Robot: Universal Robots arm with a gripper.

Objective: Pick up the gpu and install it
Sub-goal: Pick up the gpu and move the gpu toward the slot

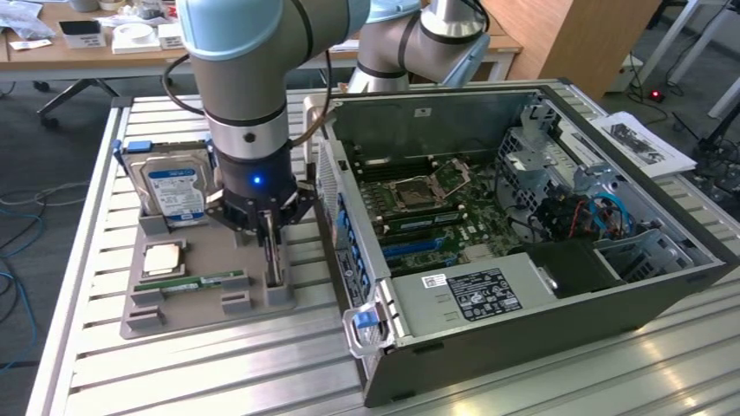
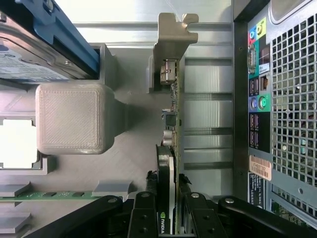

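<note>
Left of centre in the exterior view, the jaws pinch the gpu (image 1: 274, 260) standing in its tray (image 1: 191, 303); a straight upward pull looks least likely to snag

A ribbed aluminium table (image 1: 208, 373) of long parallel slats fills the foreground, its metal glaring under bright, even light. Dark grey floor (image 1: 47, 173) lies at the exterior view's left, with blue and pale cables (image 1: 17, 251) trailing over it. Behind stands a light wooden desk (image 1: 81, 54) carrying small white boxes (image 1: 133, 36). What seems to be a dark chair base (image 1: 69, 91) sits beneath it. A tall wooden panel (image 1: 578, 39) rises at the exterior view's right, with a small red light (image 1: 656, 94) glowing near it.
</note>
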